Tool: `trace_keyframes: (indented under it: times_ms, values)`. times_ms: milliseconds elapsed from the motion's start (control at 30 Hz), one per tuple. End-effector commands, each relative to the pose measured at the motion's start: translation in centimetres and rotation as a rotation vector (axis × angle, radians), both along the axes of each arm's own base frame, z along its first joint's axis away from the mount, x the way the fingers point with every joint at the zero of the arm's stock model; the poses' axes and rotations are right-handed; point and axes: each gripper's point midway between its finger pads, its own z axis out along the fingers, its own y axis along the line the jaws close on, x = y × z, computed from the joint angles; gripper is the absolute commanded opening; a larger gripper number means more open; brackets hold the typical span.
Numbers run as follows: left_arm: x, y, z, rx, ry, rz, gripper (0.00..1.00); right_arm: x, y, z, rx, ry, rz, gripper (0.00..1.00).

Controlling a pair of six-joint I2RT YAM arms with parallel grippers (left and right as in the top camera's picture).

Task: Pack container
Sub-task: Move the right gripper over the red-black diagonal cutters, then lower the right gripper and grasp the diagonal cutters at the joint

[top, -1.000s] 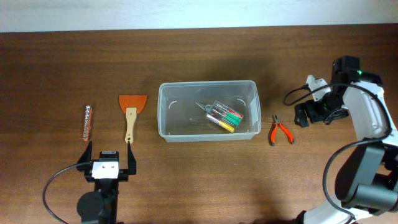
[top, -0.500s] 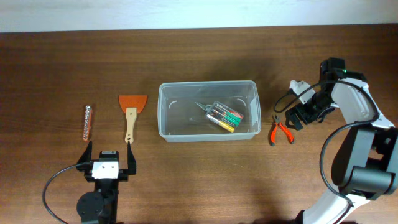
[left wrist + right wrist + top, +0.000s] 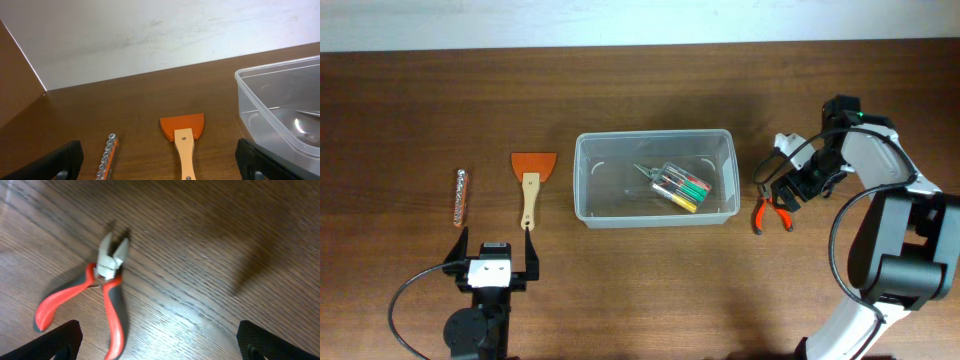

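The clear plastic container (image 3: pixel 655 178) stands mid-table and holds a clear case of coloured screwdriver bits (image 3: pixel 678 186). Its corner also shows in the left wrist view (image 3: pixel 280 107). Red-handled pliers (image 3: pixel 770 211) lie on the table right of the container, seen close in the right wrist view (image 3: pixel 97 300). My right gripper (image 3: pixel 782 190) hovers just above the pliers, open and empty (image 3: pixel 160 342). My left gripper (image 3: pixel 490 260) is open and empty near the front edge (image 3: pixel 160 165), in front of an orange scraper with a wooden handle (image 3: pixel 531 180) and a socket bit rail (image 3: pixel 461 196).
The scraper (image 3: pixel 184 137) and the bit rail (image 3: pixel 107 155) lie on the wood table left of the container. A pale wall runs along the table's far edge (image 3: pixel 150 35).
My right arm has come down and a little left toward the pliers, from higher up and just right of them to just above them. The left arm has not moved.
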Motion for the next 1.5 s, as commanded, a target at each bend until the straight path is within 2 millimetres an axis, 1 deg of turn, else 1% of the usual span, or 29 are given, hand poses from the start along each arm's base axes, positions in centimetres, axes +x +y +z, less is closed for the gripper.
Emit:
trace_keyframes:
  times_ms: [0,200,367,433,533,667,767,933,1467]
  values:
    - [0.0,0.2,-0.2,-0.008,0.001,0.013,0.99,-0.6,0.7,-0.7,-0.008,0.029,0.042,0.99]
    - [0.0,0.2,-0.2,-0.008,0.001,0.013,0.99,-1.9,1.1,-1.5,-0.004,0.068,0.049,0.99]
    - [0.0,0.2,-0.2,-0.008,0.001,0.013,0.99,-2.5,1.7,-2.2,0.001,0.082,0.062,0.99]
    - [0.0,0.2,-0.2,-0.008,0.001,0.013,0.99,-2.3,1.9,-2.3,-0.007,0.074,0.071,0.99]
    - [0.0,0.2,-0.2,-0.008,0.001,0.013,0.99,-2.1,1.5,-2.4,-0.047,0.068,0.077,0.99]
    - [0.0,0.2,-0.2,-0.008,0.001,0.013,0.99,-2.0,1.3,-2.4,-0.057,0.065,0.078,0.98]
    - [0.0,0.2,-0.2,-0.008,0.001,0.013,0.99,-2.1,0.8,-2.5,-0.088,0.072,0.078,0.99]
    - [0.0,0.2,-0.2,-0.008,0.001,0.013,0.99,-1.9,0.4,-2.5,-0.111,0.067,0.06,0.98]
    - [0.0,0.2,-0.2,-0.008,0.001,0.013,0.99,-1.7,0.7,-2.6,-0.093,0.057,0.047,0.99]
